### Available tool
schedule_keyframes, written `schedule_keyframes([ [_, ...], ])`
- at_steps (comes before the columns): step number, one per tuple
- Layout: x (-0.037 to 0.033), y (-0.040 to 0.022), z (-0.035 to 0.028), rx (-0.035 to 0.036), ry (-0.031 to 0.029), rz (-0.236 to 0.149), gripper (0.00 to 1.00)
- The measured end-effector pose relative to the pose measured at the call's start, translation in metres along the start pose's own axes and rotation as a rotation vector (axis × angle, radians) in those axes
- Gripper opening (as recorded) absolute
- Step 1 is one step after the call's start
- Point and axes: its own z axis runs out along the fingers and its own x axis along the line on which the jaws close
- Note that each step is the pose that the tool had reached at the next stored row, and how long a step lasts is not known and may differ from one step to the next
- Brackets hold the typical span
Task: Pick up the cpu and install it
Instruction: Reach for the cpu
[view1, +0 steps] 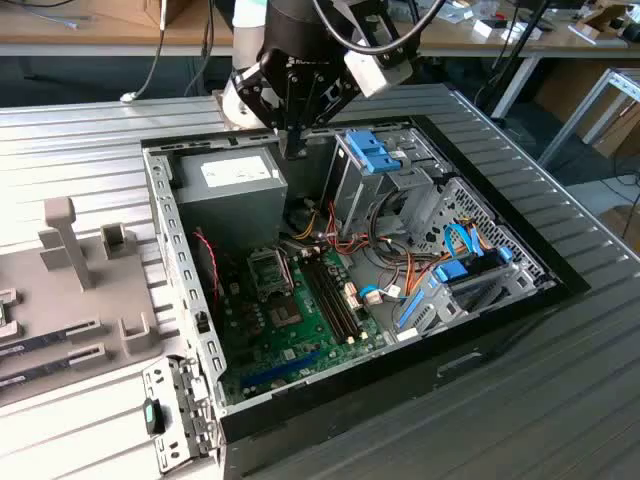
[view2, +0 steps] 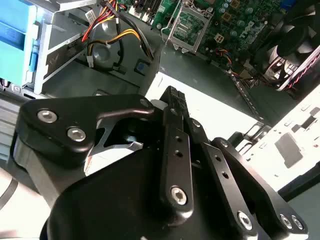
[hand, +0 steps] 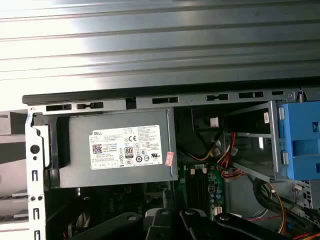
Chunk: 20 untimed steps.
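My gripper (view1: 293, 148) hangs over the back of the open computer case (view1: 170, 240), just above the rear corner of the grey power-supply box (view1: 228, 190). In the second wrist view the gripper (view2: 174, 97) looks shut, its black fingers (view2: 172, 135) together over the box's rear corner. I cannot see anything between them. The cpu is hidden or out of view. The metal-framed socket (view1: 268, 270) on the green motherboard lies lower in the case, apart from the gripper. The second wrist view shows the socket (view2: 187, 25) with a greenish floor inside its frame.
A blue drive cage (view1: 370, 150) stands on the exterior view's right of the gripper, with orange and yellow cables (view1: 345, 235) below it. A grey fixture (view1: 80, 290) holding long memory sticks (view1: 50, 335) lies outside the case on the left. A dark fan (view2: 300, 35) sits beside the board.
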Motion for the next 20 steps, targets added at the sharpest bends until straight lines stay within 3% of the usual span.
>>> schedule_keyframes([
  [20, 0.0126, -0.001, -0.0003, -0.0001, -0.0001, 0.0, 0.11],
])
